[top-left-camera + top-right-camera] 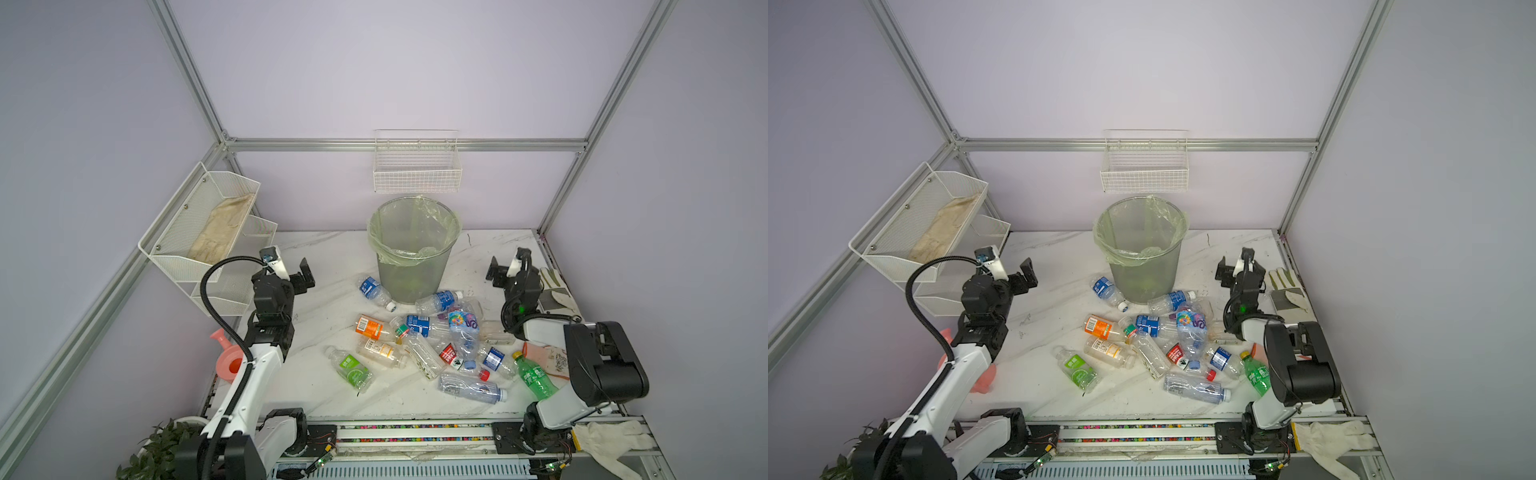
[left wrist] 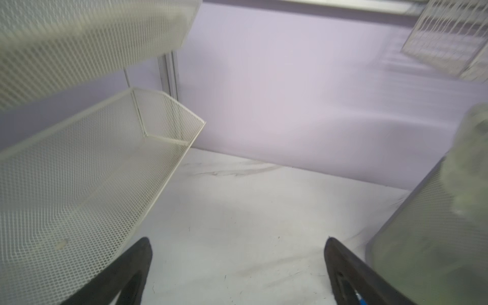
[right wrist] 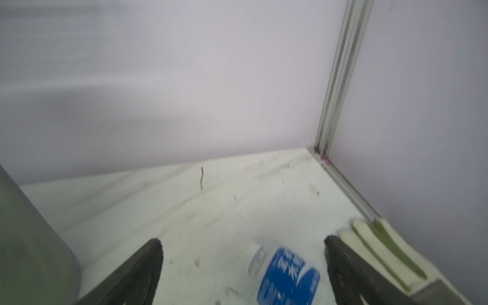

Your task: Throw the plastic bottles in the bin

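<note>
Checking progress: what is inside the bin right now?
Only the pale green bag lining the bin shows in the upper part. The near mesh wall covers the bottom, so whatever lies there cannot be told.

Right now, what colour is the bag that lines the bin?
Pale translucent green. The bag shows best in a top view, folded over the rim of the bin.

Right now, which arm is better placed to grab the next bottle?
Right, probably. The right tool hangs over a blue-labelled bottle, which shows between its open jaws. The left tool, also open, has only bare table between its jaws.
</note>
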`<state>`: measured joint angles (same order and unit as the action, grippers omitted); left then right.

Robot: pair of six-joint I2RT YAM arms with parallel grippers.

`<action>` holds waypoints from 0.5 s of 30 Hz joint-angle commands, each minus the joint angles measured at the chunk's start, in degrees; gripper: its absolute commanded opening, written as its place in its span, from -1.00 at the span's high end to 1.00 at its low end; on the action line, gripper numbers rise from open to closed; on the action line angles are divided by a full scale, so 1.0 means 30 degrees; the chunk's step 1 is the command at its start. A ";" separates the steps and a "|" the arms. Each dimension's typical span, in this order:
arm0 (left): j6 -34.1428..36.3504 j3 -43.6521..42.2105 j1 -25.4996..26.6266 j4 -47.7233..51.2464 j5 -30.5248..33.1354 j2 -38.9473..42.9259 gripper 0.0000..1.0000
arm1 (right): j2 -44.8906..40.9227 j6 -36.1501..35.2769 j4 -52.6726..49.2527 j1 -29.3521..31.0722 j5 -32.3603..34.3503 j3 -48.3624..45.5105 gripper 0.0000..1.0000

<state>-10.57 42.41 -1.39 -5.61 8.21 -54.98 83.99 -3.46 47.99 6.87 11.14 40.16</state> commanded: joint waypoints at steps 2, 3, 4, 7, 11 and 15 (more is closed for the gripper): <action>-0.0752 0.1872 0.2554 0.7086 -0.0346 0.3290 -1.00 | -0.5661 0.1223 -0.9154 0.1832 -0.1055 0.4879 -0.95; -0.0916 0.1767 0.3193 0.7893 -0.0305 0.4144 -1.00 | -0.6543 0.4485 -1.2495 0.1950 -0.1960 0.6342 -0.95; -0.0999 0.1610 0.3651 0.8509 -0.0432 0.4872 -1.00 | -0.7191 0.7450 -1.5323 0.1958 -0.2637 0.7242 -0.95; -0.1536 0.0886 0.4568 1.0433 -0.1262 0.7258 -1.00 | -0.9911 1.2280 -1.7888 0.1998 -0.8877 0.5993 -0.95; -0.2291 -0.0018 0.4728 1.2276 -0.2843 0.9615 -1.00 | -1.3736 1.5663 -1.8578 0.2654 -1.1292 0.2431 -0.95; -0.2473 -0.0744 0.4747 1.3423 -0.3840 1.1129 -1.00 | -1.6243 1.5820 -2.4279 0.2720 -0.8963 0.2677 -0.95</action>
<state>-16.38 43.55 12.58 28.99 0.71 -22.85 37.74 37.36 -7.49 14.94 -16.08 47.57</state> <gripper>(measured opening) 0.998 0.975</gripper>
